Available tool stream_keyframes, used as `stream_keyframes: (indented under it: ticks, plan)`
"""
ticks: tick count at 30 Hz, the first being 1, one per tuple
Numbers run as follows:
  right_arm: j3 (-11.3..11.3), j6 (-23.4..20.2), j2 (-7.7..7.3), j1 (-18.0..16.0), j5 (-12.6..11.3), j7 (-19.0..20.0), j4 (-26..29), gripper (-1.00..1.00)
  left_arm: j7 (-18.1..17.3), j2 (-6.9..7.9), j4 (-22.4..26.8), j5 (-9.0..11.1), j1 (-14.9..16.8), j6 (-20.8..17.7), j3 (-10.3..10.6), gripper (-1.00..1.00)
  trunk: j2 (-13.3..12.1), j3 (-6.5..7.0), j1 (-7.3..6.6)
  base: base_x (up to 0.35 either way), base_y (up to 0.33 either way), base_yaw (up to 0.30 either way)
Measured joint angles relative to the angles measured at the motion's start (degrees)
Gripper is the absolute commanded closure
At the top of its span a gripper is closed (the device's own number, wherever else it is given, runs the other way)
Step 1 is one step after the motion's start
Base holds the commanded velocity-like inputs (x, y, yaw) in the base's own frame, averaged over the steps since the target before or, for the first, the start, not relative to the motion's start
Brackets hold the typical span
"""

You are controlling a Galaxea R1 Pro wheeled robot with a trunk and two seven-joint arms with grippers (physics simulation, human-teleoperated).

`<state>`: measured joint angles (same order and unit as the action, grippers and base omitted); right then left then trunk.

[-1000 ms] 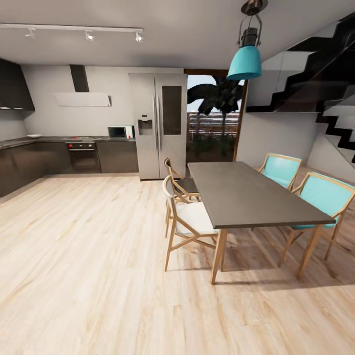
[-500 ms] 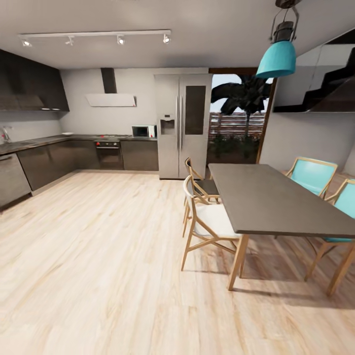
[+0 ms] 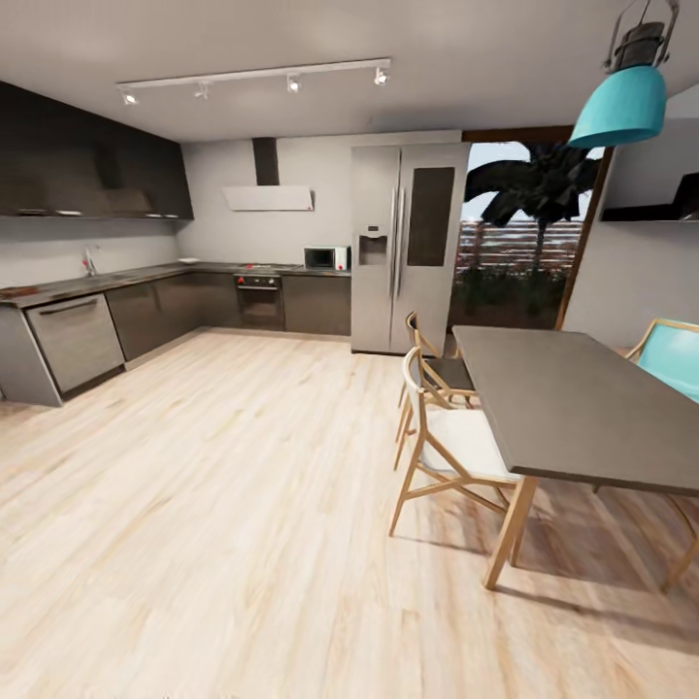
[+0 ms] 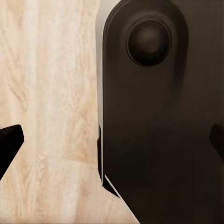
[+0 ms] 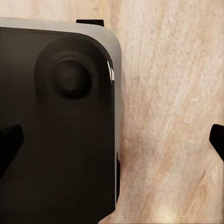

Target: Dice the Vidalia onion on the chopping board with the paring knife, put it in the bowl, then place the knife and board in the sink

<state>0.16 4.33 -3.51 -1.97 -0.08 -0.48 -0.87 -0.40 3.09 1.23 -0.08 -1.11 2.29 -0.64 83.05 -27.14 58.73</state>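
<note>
Far off at the left of the head view, the countertop (image 3: 107,283) is running as a long dark surface along the left wall above grey cabinets, and a small curved tap (image 3: 88,260) is standing on it, which suggests the sink is lying just there, though the basin itself is too distant to make out. No onion, chopping board, paring knife or bowl is clear at this range. Further right the surface is turning the corner toward an oven (image 3: 259,299), a microwave (image 3: 325,257) and a tall steel fridge (image 3: 404,248). A wide stretch of pale wooden floor (image 3: 223,485) is lying between the robot and that tap. At the near right a dining table (image 3: 573,403) with wooden chairs is sitting well apart from the route. So the sink is lying ahead and to the left, far from either arm, and neither is meaningfully nearer. The left hand (image 4: 112,140) and right hand (image 5: 112,140) are both hanging with fingertips spread wide and nothing between them, over the robot's dark base and the floor.
</note>
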Motion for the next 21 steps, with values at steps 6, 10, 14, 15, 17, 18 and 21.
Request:
stream_keyframes:
  ticks: [6, 10, 14, 15, 17, 18, 21]
  plan:
    - [0.0, 0.0, 0.0, 0.0, 0.0, 0.0, 0.0, -1.0, 0.0, 0.06, 0.0, 0.0, 0.0, 0.0, 0.0, -1.0, 0.0, 0.0, 0.0, 0.0, 0.0, 0.282]
    - [0.0, 0.0, 0.0, 0.0, 0.0, 0.0, 0.0, -1.0, 0.0, 0.07, 0.0, 0.0, 0.0, 0.0, 0.0, -1.0, 0.0, 0.0, -0.01, 0.084, 0.0, 0.282]
    - [0.0, 0.0, 0.0, 0.0, 0.0, 0.0, 0.0, -1.0, 0.0, 0.07, 0.0, 0.0, 0.0, 0.0, 0.0, -1.0, 0.0, 0.0, -0.03, 0.249, 0.0, 0.282]
    - [0.0, 0.0, 0.0, 0.0, 0.0, 0.0, 0.0, -1.0, 0.0, 0.07, 0.0, 0.0, 0.0, 0.0, 0.0, -1.0, 0.0, 0.0, -0.03, 0.284, 0.05, 0.282]
    - [0.0, 0.0, 0.0, 0.0, 0.0, 0.0, 0.0, -1.0, 0.0, 0.07, 0.0, 0.0, 0.0, 0.0, 0.0, -1.0, 0.0, 0.0, -0.03, 0.301, 0.102, 0.281]
    - [0.0, 0.0, 0.0, 0.0, 0.0, 0.0, 0.0, -1.0, 0.0, 0.07, 0.0, 0.0, 0.0, 0.0, 0.0, -1.0, 0.0, 0.0, -0.03, 0.308, 0.122, 0.281]
    - [0.0, 0.0, 0.0, 0.0, 0.0, 0.0, 0.0, -1.0, 0.0, 0.09, 0.0, 0.0, 0.0, 0.0, 0.0, -1.0, 0.0, 0.0, -0.04, 0.316, 0.142, 0.282]
